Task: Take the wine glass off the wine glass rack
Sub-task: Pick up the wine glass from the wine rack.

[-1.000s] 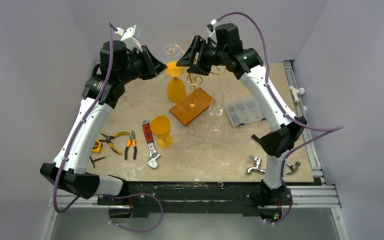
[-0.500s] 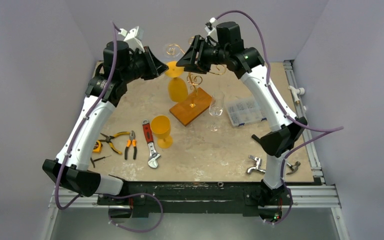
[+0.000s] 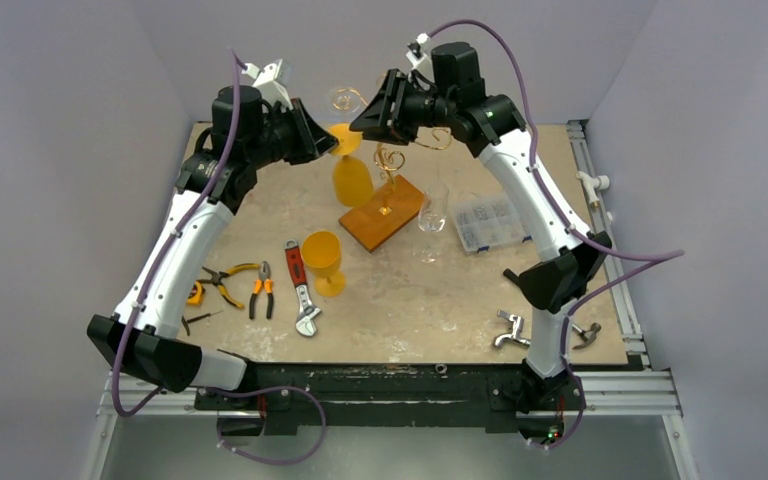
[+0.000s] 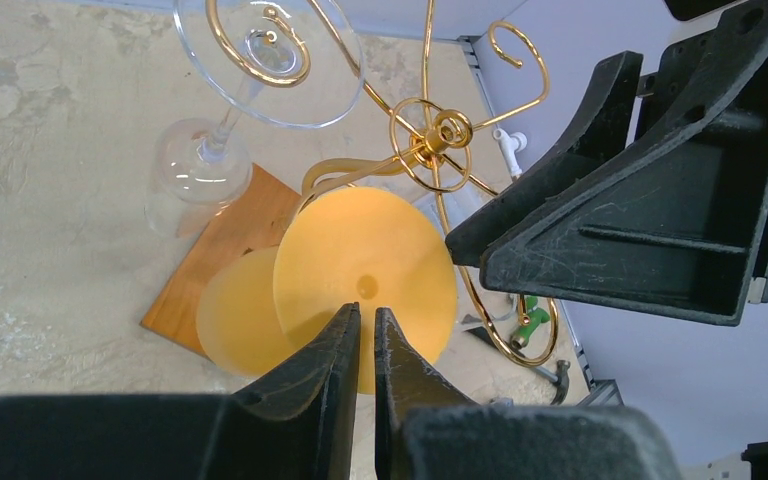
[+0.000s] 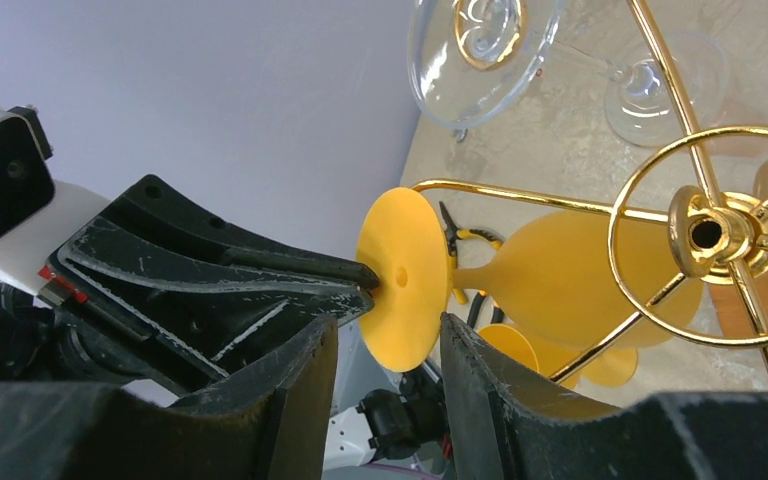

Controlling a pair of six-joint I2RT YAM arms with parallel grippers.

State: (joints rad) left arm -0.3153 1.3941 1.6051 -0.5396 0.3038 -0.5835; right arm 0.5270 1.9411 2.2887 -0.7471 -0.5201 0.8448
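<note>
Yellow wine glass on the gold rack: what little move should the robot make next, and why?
Probably close the right gripper on the foot of the yellow wine glass. The foot's rim sits between its open fingers, while the left gripper, nearly shut, only touches the foot's face. The glass hangs upside down on the rack, so it needs a firm hold before sliding off.

Wine glass rack [image 4: 430, 135] polished gold metal wire, base [image 4: 225, 245] matt orange-brown wood; wine glass [image 4: 365, 275] matt orange, plastic-looking; clear glass [image 4: 260, 95] glossy; left gripper [image 4: 365, 318] matt black plastic, scuffed; table [image 4: 40, 120] mottled beige, stone-like, rough
</note>
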